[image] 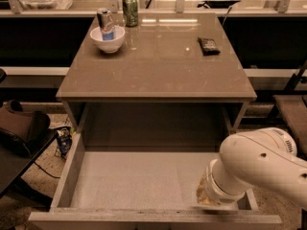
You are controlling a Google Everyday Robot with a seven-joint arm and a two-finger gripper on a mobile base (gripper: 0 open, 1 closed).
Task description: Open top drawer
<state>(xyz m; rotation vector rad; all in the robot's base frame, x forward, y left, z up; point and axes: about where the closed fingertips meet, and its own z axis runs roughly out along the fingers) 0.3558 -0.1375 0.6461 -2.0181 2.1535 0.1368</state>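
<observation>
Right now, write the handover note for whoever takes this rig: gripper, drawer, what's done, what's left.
Gripper: low at the right end of the drawer's front edge, mostly hidden behind the arm.
Top drawer: pulled far out from under the tabletop, pale interior showing; its handle is out of view.
Done: the drawer is open.
Left: probably only to let go and back the arm away without nudging the drawer shut.

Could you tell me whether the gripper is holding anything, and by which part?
It cannot be told: the gripper sits at the front right of the open top drawer, its tip hidden.
</observation>
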